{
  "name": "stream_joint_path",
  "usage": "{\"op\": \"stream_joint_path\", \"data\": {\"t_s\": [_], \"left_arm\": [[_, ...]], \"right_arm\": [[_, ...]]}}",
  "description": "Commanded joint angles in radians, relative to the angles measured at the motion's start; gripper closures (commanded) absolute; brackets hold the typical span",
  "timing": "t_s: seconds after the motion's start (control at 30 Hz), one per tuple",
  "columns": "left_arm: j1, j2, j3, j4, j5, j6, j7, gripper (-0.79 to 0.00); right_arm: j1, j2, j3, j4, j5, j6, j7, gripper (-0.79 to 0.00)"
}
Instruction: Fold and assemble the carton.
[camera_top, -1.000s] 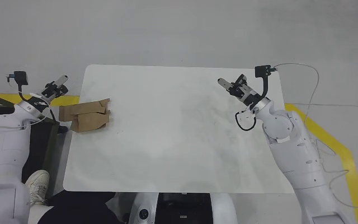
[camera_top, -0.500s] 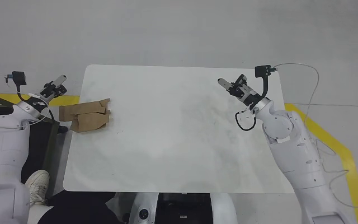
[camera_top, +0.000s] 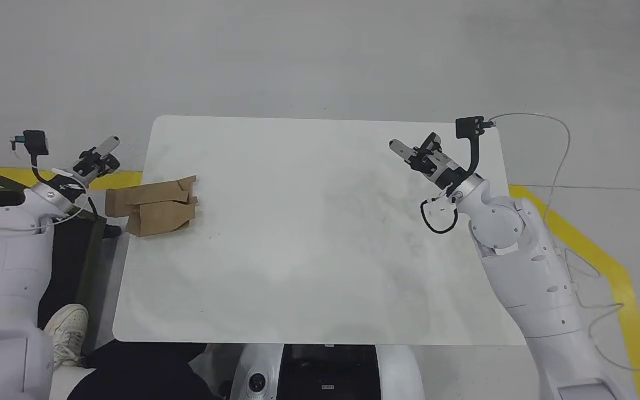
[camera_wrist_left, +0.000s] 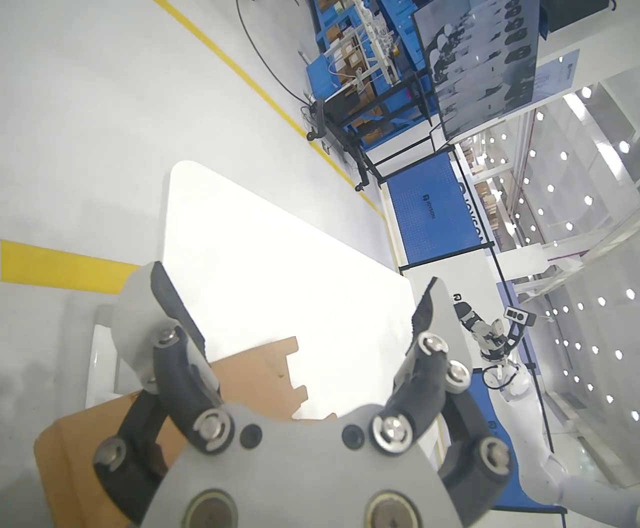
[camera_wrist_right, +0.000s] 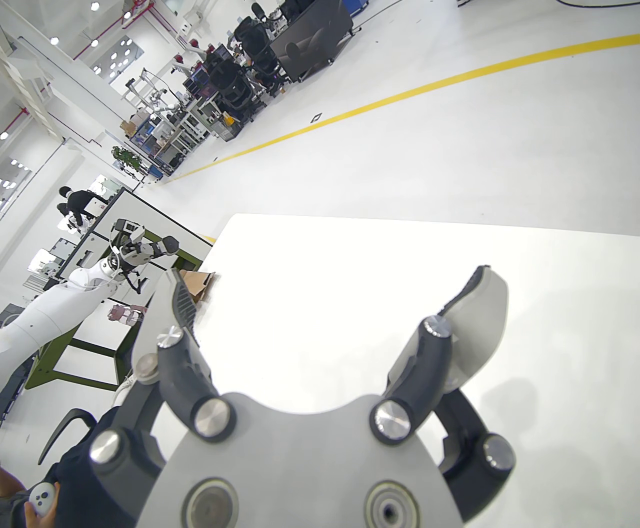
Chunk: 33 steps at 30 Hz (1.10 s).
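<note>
on the surface edge we see the flat carton; left jaws and right jaws spread wide.

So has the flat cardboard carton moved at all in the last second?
No. The carton lies in the same spot as before, overhanging the same edge of the table.

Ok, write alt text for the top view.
A flat brown carton lies across the left edge of a white table. The left end effector hangs beside it, off the table; the right end effector hangs over the table's far right side.
</note>
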Motion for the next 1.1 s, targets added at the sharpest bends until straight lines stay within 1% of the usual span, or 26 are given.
{"op": "stream_joint_path", "data": {"t_s": [0.0, 0.07, 0.2, 0.33, 0.43, 0.53, 0.6, 0.67, 0.9, 1.0, 1.07], "left_arm": [[0.006, 0.011, -0.012, 0.000, 0.027, 0.035, -0.025, -0.785], [0.011, 0.024, -0.019, -0.001, 0.074, 0.023, -0.050, -0.785], [0.009, 0.041, -0.043, 0.032, 0.109, 0.006, -0.047, -0.785], [-0.007, 0.053, -0.059, 0.085, 0.134, 0.021, -0.027, -0.785], [-0.021, 0.059, -0.058, 0.125, 0.171, 0.034, -0.007, -0.785], [-0.032, 0.063, -0.038, 0.154, 0.235, 0.025, -0.023, -0.785], [-0.039, 0.064, -0.021, 0.175, 0.274, -0.007, -0.034, -0.785], [-0.051, 0.061, -0.004, 0.201, 0.305, -0.014, -0.032, -0.785], [-0.104, 0.042, 0.036, 0.283, 0.330, 0.005, -0.048, -0.785], [-0.119, 0.033, 0.060, 0.297, 0.366, 0.017, -0.031, -0.785], [-0.128, 0.024, 0.068, 0.307, 0.360, 0.027, -0.031, -0.785]], "right_arm": [[0.000, 0.000, 0.000, 0.000, 0.000, 0.000, 0.000, -0.785], [0.000, 0.000, 0.000, 0.000, 0.000, 0.000, 0.000, -0.785], [0.000, 0.000, 0.000, 0.000, 0.000, 0.000, 0.000, -0.785], [0.000, 0.000, 0.000, 0.000, 0.000, 0.000, 0.000, -0.785], [0.000, 0.000, 0.000, 0.000, 0.000, 0.000, 0.000, -0.785], [0.000, 0.000, 0.000, 0.000, 0.000, 0.000, 0.000, -0.785], [0.000, 0.000, 0.000, 0.000, 0.000, 0.000, 0.000, -0.785], [0.000, 0.000, 0.000, 0.000, 0.000, 0.000, 0.000, -0.785], [0.000, 0.000, 0.000, 0.000, 0.000, 0.000, 0.000, -0.785], [0.000, 0.000, 0.000, 0.000, 0.000, 0.000, 0.000, -0.785], [0.000, 0.000, 0.000, 0.000, 0.000, 0.000, 0.000, -0.785]]}}
